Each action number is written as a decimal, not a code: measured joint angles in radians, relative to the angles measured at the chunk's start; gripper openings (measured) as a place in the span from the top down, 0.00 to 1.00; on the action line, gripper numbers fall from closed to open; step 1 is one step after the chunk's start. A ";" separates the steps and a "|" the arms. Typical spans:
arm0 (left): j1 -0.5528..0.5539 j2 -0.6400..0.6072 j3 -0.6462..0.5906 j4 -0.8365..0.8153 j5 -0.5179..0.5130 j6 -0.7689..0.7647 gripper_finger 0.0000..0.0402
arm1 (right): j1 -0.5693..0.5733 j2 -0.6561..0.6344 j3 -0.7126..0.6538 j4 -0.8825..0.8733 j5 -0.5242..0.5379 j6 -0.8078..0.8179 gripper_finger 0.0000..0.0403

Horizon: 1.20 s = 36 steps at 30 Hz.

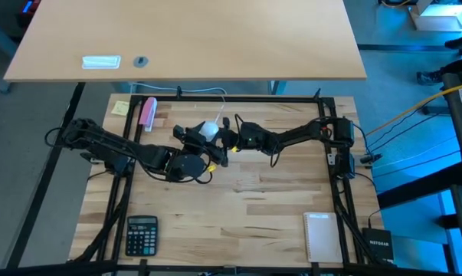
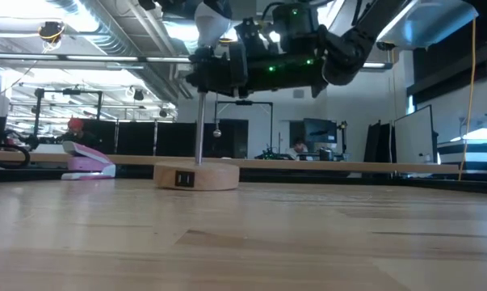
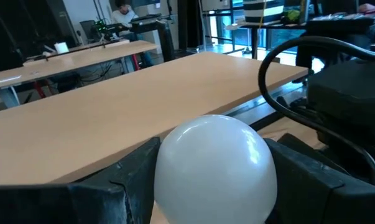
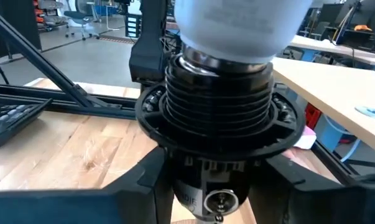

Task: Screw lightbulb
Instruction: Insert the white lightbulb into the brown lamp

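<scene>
The bulb (image 3: 215, 168) is clasped between the left gripper's (image 1: 208, 132) fingers (image 3: 122, 180) — the right gripper (image 4: 215, 165), at 3 o'clock, is closed around the black socket (image 4: 215, 102) beneath it, above a wooden table (image 1: 246, 199).

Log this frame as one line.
left gripper: shut on lightbulb | right gripper: around black socket | bulb seated in socket | lamp base on table

We see a black calculator (image 1: 142, 234) at the bench's (image 1: 246, 199) near left corner and a white notepad (image 1: 321, 236) at its near right corner. A pink stapler (image 1: 148, 112) and a yellow sticky note (image 1: 120, 107) lie at the far left corner. A round wooden disc (image 2: 196, 175) rests mid-bench.
</scene>
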 joint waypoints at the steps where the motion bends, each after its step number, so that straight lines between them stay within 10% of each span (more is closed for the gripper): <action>1: 0.000 0.000 0.000 0.000 0.000 -0.004 0.40 | 0.001 0.000 0.000 -0.002 0.003 0.004 0.62; 19: -0.086 -0.007 0.003 0.303 -0.011 0.208 0.40 | 0.086 -0.213 -0.005 -0.246 0.011 0.102 0.62; 36: -0.124 -0.006 0.003 0.303 0.070 0.265 0.40 | 0.091 -0.233 -0.005 -0.266 -0.262 0.256 0.62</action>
